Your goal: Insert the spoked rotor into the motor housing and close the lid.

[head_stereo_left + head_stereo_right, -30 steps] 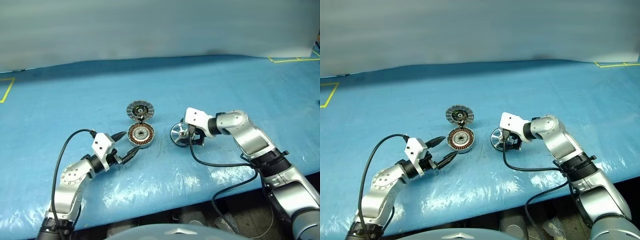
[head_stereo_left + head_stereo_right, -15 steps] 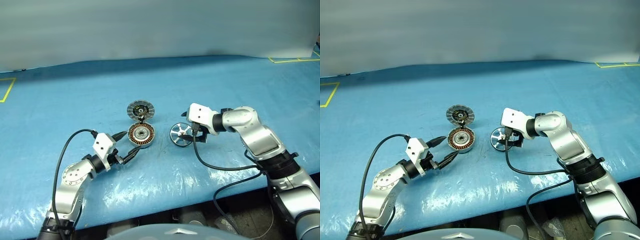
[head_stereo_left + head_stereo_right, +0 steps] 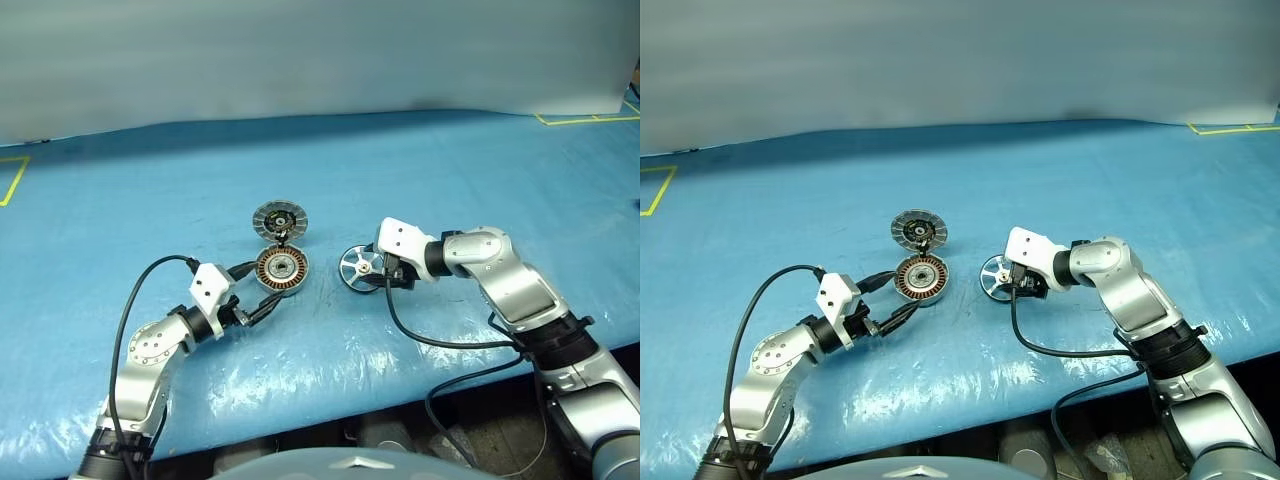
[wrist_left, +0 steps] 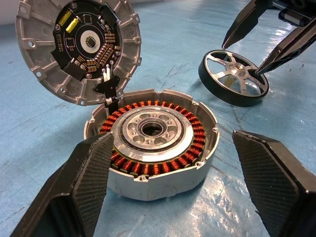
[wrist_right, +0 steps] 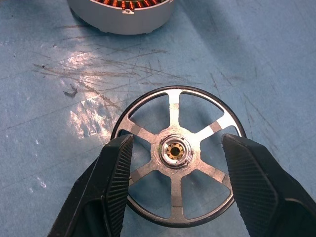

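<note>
The spoked rotor [image 5: 175, 159] is showing bright silver spokes inside a black outer rim, with a small brass-coloured centre in its hub. The motor housing [image 4: 152, 143] is showing a pale grey wall, a ring of copper-orange windings and a silver middle disc. The lid [image 4: 79, 48] is showing a light grey ribbed edge around a black circuit board dotted with gold contacts and one yellow part. The table cover [image 3: 420, 170] is showing glossy blue with fine scratches, and yellow tape lines [image 3: 585, 119] are showing at its far corners.
</note>
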`<state>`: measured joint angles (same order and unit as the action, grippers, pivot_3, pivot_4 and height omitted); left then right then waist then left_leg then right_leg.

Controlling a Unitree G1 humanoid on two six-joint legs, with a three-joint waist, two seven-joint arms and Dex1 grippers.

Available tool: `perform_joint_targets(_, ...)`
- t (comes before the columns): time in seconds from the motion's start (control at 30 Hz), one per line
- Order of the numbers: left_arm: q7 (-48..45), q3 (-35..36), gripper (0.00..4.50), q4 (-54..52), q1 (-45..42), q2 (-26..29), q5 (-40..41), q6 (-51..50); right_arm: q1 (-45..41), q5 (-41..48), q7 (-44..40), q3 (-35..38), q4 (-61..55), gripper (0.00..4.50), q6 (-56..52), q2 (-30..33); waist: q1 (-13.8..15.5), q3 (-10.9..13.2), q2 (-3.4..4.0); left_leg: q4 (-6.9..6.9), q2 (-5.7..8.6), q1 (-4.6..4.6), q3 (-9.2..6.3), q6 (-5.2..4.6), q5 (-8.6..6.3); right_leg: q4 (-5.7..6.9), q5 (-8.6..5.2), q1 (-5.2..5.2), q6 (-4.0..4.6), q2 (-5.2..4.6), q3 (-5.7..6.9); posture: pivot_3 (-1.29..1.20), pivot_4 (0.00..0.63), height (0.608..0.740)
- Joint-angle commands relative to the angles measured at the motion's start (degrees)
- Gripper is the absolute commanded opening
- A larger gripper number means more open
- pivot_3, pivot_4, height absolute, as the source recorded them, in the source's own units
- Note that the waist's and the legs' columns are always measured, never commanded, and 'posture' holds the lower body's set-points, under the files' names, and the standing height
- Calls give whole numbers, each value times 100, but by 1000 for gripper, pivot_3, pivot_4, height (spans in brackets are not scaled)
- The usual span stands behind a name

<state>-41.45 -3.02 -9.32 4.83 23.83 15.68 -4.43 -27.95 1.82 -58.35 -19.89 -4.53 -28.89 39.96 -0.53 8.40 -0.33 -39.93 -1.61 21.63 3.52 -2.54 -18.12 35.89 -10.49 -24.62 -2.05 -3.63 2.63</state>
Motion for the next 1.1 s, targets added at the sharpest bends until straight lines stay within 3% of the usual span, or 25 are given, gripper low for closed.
perform_joint_targets(0.03, -52, -13, 4129, -53, -21, -4, -4, 142, -8, -82, 50, 5, 82, 2991, 58, -48, 1, 0, 0, 0, 0, 0, 0, 0, 0, 0, 0, 0, 0, 0, 0, 0, 150, 740)
perform_joint_targets(0.33, -60, 38, 4129, -49, -30, -6, 52, 137, 1, -262, 24, -234, 411, 2991, 73, -253, -1, -1, -1, -1, 0, 0, 0, 0, 0, 1, 2, 0, -3, 0, 0, 0, 150, 740)
perform_joint_targets(0.6, -80, 61, 4129, -77, -1, 27, 40, 150, 154, -252, -19, -178, 300, 1348, 207, -285, -16, -16, -23, -1, -4, -15, 0, 2, 1, 1, -7, 12, 12, 5, -1, 0, 150, 740)
perform_joint_targets(0.87, -56, 188, 4129, -255, 9, 100, 97, 134, 575, 251, 420, 531, -165, 1346, -124, -652, -14, -16, -24, -1, -6, -14, -1, 4, 2, 4, -6, 9, 15, 6, -3, 0, 150, 740)
perform_joint_targets(0.97, -40, 333, 4129, -322, -10, 154, 188, 93, 862, 1252, 697, 1282, -777, 1346, -678, -1335, -10, -15, -21, -1, -10, -12, -3, 5, 3, 5, -5, 7, 16, 8, -2, 0, 150, 740)
perform_joint_targets(1.1, -47, 505, 4129, -390, -30, 178, 376, 15, 1155, 1959, 927, 1482, -1377, 1346, -932, -1961, -3, -6, -8, 0, -15, -4, -6, 8, 4, 6, 3, 0, 15, 9, -1, 0, 150, 740)
